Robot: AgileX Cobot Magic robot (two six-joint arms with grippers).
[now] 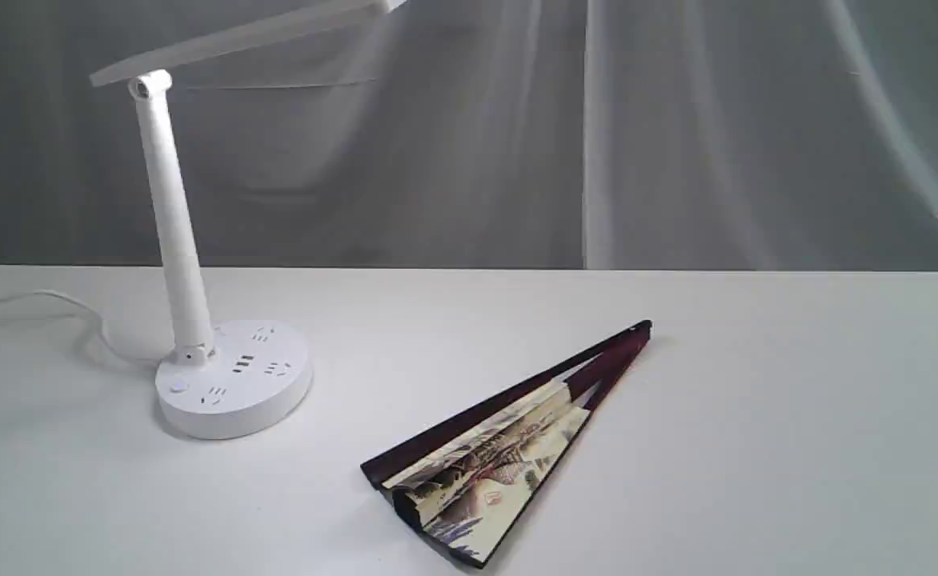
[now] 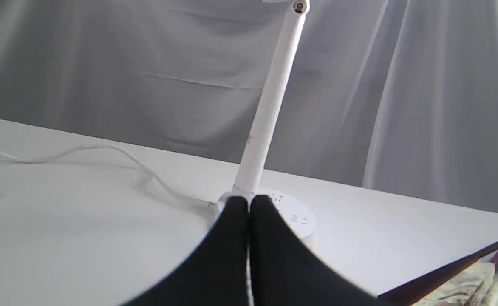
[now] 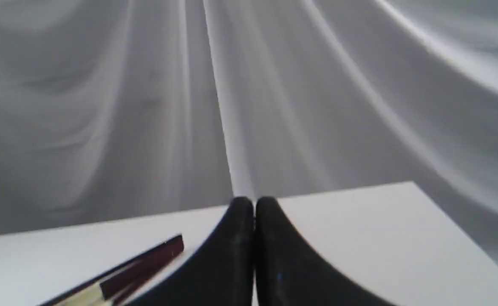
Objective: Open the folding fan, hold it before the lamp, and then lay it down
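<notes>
The folding fan (image 1: 491, 454) lies flat on the white table (image 1: 773, 448), spread only a little way into a narrow wedge, so a few pleats of cream paper with the painted village show between its dark maroon guards. Its pivot end points toward the back right of the table and its wide paper end comes toward the near edge. It sits to the right of the lamp (image 1: 173, 232), well apart from the lamp's round base, and nothing is touching it. The lamp stands on the left side of the table, its slim white stem leaning slightly, its flat long head slanting up and out past the top of the exterior view, and its base showing several sockets. A white cord (image 1: 53, 301) trails away from the base toward the left edge. A pale draped cloth (image 1: 677, 136) hangs behind the table. Neither arm shows in the exterior view. From the left wrist camera, the left gripper (image 2: 249, 202) has its two black fingers pressed together with nothing between them, raised above the table and facing the lamp's base. From the right wrist camera, the right gripper (image 3: 254, 204) is likewise clenched on nothing, above the table, with the fan's maroon pivot end near it but not touched.
</notes>
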